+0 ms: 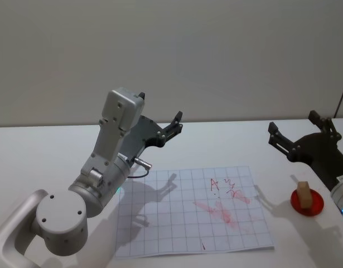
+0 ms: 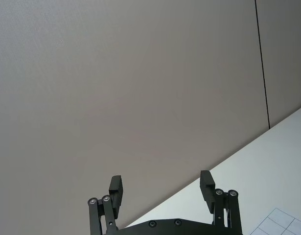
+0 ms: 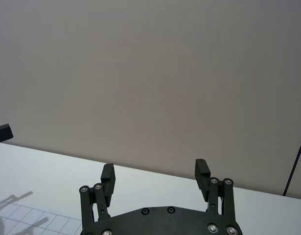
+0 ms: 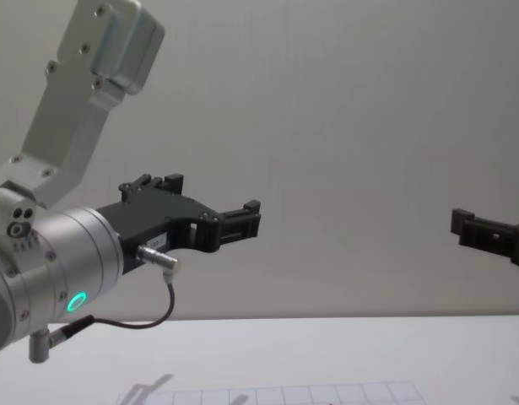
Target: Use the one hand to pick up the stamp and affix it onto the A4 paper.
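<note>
Two grippers were raised | right gripper (image 1: 294,126) stood open, empty, behind stamp (image 1: 304,194); we judged it ready to descend | stamp sat on red pad (image 1: 312,208) beside A4 paper (image 1: 177,223) | left gripper (image 1: 175,124) hung open, idle

stamp (image 1: 304,194): bare pale wood, matt | A4 paper (image 1: 177,223): white paper, matt | left gripper (image 1: 177,123), right gripper (image 1: 294,124): black, matt | left wrist (image 4: 65,253): silvery metal, satin | table (image 1: 244,139): white, smooth
</note>
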